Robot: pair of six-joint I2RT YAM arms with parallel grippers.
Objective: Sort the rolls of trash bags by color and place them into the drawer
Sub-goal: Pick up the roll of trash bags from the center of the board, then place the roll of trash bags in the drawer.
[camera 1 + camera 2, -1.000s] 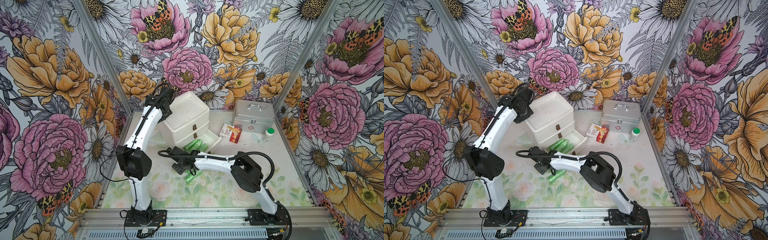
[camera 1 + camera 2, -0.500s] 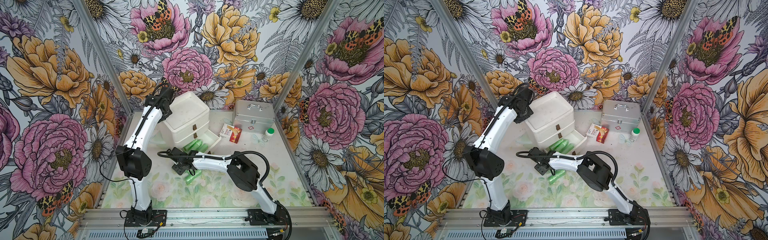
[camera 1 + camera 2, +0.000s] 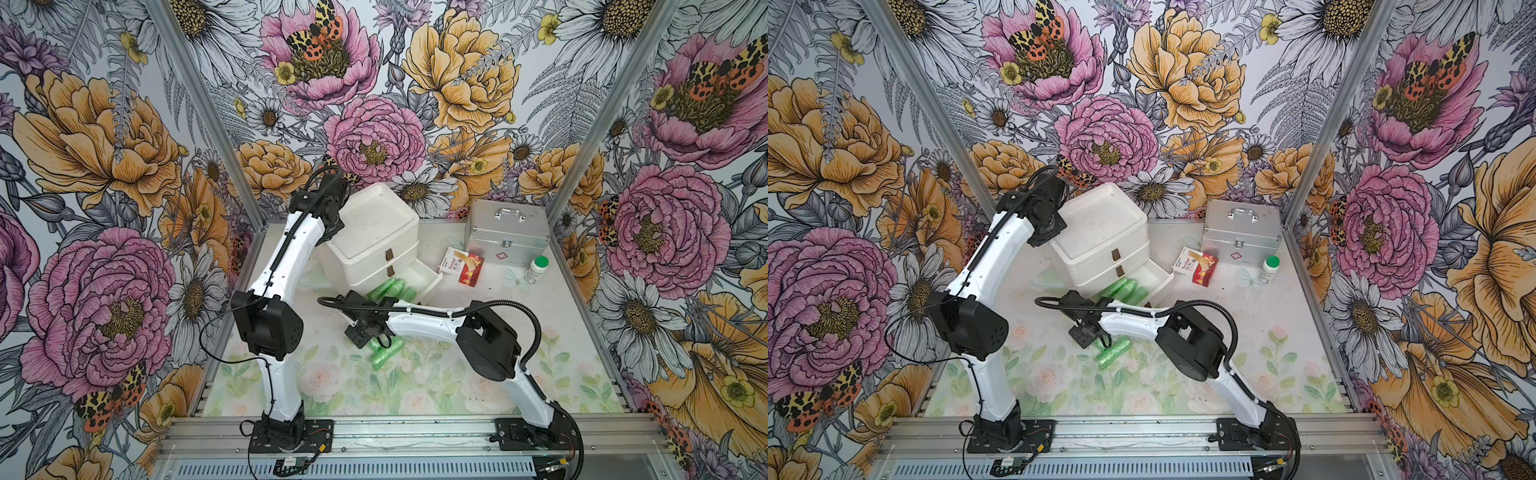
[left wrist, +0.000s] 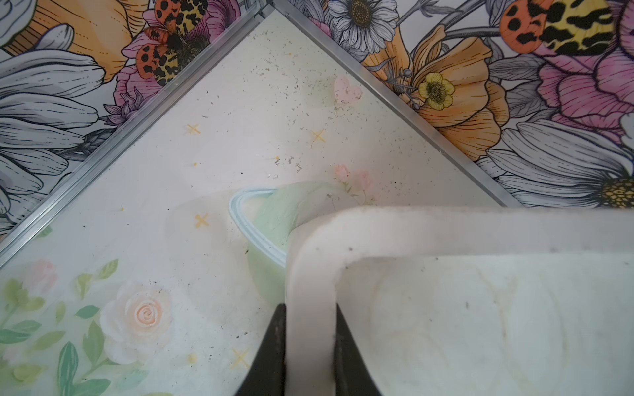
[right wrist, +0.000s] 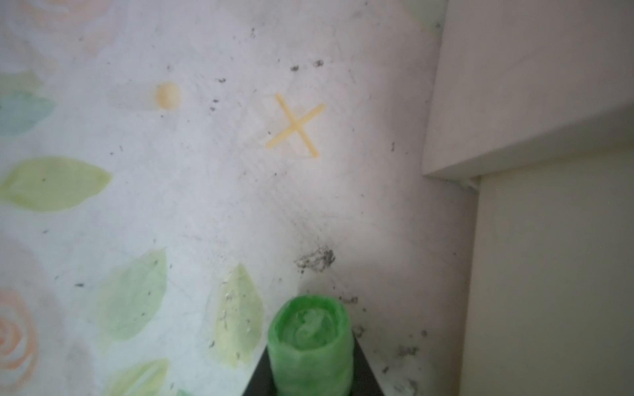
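A white drawer unit [image 3: 374, 232] stands at the back, its bottom drawer [image 3: 430, 280] pulled open. Green rolls of trash bags [image 3: 392, 289] [image 3: 1126, 289] lie side by side in that drawer. My right gripper [image 5: 310, 363] is shut on one green roll [image 5: 308, 343], low over the table in front of the drawer [image 3: 374, 338]. Another green roll [image 3: 388, 354] [image 3: 1113, 353] lies on the table right beside it. My left gripper [image 4: 310, 346] is shut on the unit's top rim [image 4: 308, 274], at its far left edge [image 3: 334, 218]. No yellow or lilac rolls show.
A silver case [image 3: 505, 232] stands at the back right. In front of it lie a red and white box [image 3: 461, 266] and a white bottle with a green cap [image 3: 536, 270]. A pale green shape is printed on the table top, to the left of the drawer unit.
My right gripper has closed its jaws on a green roll on the table, after its arm shifted a little to the left. The left arm has not moved.
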